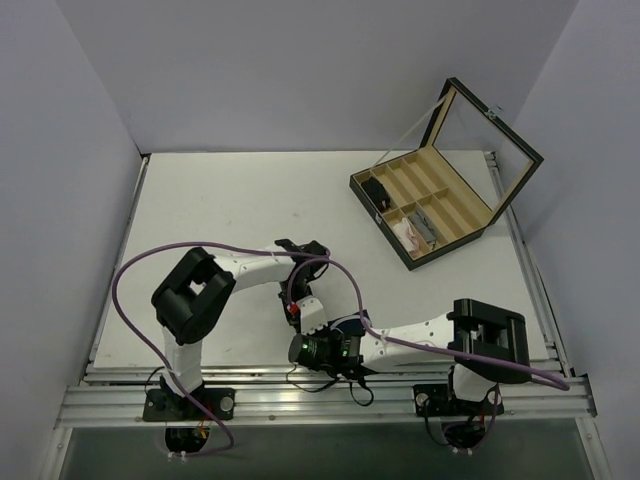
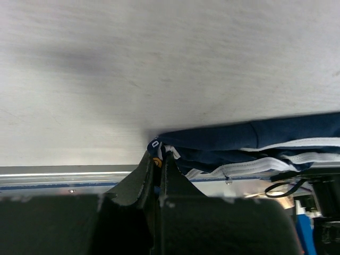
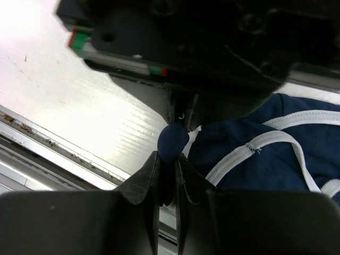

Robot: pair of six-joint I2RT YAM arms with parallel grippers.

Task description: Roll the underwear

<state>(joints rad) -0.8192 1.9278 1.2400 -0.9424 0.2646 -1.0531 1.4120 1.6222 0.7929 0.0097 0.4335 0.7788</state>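
Left gripper and right gripper each clamp the underwear by the table's near edge; we should hold even tension; roll tightly.

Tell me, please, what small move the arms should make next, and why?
Probably lift the pinched edge slightly and turn it over onto the rest of the underwear to start the roll: the left gripper and right gripper are both shut on its edge, and it is not yet rolled.
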